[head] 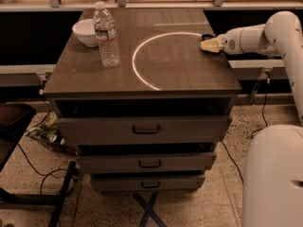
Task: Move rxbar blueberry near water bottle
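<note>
— At the table's (180, 77) right edge, camera view: gripper (208, 45) sits low over the top, arm reaching in from the right. Open or closed?
— Can't tell. Small dark shape right at its tip, likely the rxbar blueberry (207, 36).
— Bottle?
— The water bottle (106, 34) is upright at far left, just beside a white bowl (85, 32), well apart from the bar.
— Step?
— Grasp stage, I'd judge; bar not yet moved. Next calls for a secure hold, a lift, a carry left, then set-down near the bottle without tipping it.
</note>
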You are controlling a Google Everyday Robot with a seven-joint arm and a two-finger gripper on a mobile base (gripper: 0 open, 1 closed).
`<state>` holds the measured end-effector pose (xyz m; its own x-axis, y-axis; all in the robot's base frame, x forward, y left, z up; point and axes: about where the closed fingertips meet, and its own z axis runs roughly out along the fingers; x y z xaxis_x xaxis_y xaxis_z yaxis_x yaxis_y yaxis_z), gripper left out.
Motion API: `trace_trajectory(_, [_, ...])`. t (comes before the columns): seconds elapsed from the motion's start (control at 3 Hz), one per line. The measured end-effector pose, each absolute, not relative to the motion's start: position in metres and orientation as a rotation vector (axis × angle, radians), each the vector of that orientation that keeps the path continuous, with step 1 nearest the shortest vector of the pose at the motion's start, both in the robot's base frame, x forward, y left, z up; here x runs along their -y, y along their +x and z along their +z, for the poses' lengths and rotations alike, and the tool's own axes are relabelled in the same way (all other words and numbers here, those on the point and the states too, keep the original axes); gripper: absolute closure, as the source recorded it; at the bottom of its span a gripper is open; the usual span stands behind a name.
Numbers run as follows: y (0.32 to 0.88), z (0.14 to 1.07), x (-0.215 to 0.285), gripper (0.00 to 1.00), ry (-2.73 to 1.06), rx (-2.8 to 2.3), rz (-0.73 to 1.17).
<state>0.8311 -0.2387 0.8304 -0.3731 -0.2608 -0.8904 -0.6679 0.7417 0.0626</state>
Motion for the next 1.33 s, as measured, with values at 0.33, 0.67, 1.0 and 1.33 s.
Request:
trace_trajectory(0.33, [0.8311, 0.8305, 0.2387, 1.00, -0.708, -1.955, 0.519])
trace_trajectory(0.67, [0.8311, 0.8306, 0.2387, 1.00, -0.708, -1.955, 0.518])
trace_trajectory(1.0, [0.8311, 0.8307, 0.2386, 1.00, -0.708, -1.955, 0.518])
trace_trajectory(1.33, [0.8311, 0.8308, 0.2386, 1.00, -0.708, -1.955, 0.518])
